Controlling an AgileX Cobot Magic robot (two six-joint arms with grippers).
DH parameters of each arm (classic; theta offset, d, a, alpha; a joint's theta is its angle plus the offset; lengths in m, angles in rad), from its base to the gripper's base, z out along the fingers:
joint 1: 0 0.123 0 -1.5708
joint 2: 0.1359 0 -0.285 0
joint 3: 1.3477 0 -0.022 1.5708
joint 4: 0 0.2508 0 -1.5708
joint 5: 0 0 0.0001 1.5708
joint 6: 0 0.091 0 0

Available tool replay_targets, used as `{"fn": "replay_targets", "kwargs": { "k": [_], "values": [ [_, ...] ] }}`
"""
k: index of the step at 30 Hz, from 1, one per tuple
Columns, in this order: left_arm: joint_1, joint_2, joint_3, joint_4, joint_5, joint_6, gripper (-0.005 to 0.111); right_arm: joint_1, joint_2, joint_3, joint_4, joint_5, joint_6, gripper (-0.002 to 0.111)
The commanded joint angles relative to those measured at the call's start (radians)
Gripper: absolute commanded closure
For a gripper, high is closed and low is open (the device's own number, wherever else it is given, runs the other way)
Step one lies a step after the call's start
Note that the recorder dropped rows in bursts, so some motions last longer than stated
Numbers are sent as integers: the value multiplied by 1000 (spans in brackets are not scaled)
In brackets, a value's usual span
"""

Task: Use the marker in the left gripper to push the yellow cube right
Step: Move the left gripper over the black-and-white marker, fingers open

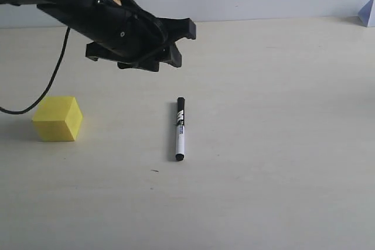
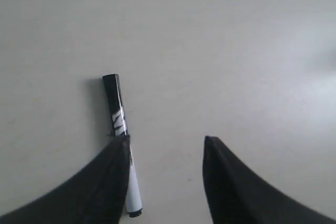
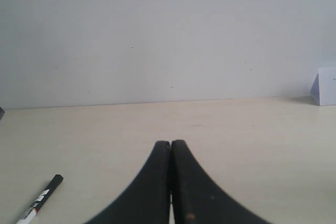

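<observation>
The marker point(image 1: 180, 129) lies flat on the pale table, black cap pointing away, white barrel toward the front. The yellow cube point(image 1: 57, 119) rests at the left, well apart from the marker. My left gripper point(image 1: 183, 44) hovers above and behind the marker, open, nothing between its fingers. In the left wrist view the marker point(image 2: 119, 124) lies on the table below, partly hidden behind one finger point(image 2: 105, 182), and the left gripper point(image 2: 166, 141) is open above it. The right gripper point(image 3: 170, 144) is shut and empty; the marker's cap point(image 3: 44, 195) shows far off to its side.
A pale blue-white object point(image 1: 367, 13) stands at the far right back edge by the wall, also in the right wrist view point(image 3: 324, 86). A black cable point(image 1: 41, 95) hangs from the left arm down behind the cube. A small dark speck point(image 1: 154, 171) marks the table in front.
</observation>
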Motion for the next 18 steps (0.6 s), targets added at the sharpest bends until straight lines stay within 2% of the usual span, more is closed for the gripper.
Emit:
{"fn": "replay_targets", "kwargs": {
  "k": [1,5,8,11,17,18],
  "values": [
    [-40,69,-120,49,146,-28,57,1,-5,5,0,-10,-2,108],
    [-81,153,-225,180,293,-124,57,1,-5,5,0,-10,-2,108],
    [-83,229,-300,207,400,-154,57,1,-5,5,0,-10,-2,108],
    [-83,286,-303,207,394,-229,57,1,-5,5,0,-10,-2,108],
    [-83,324,-303,220,322,-221,57,1,-5,5,0,-10,-2,108],
    [-83,324,-303,231,314,-177,57,1,-5,5,0,-10,-2,108]
  ]
}}
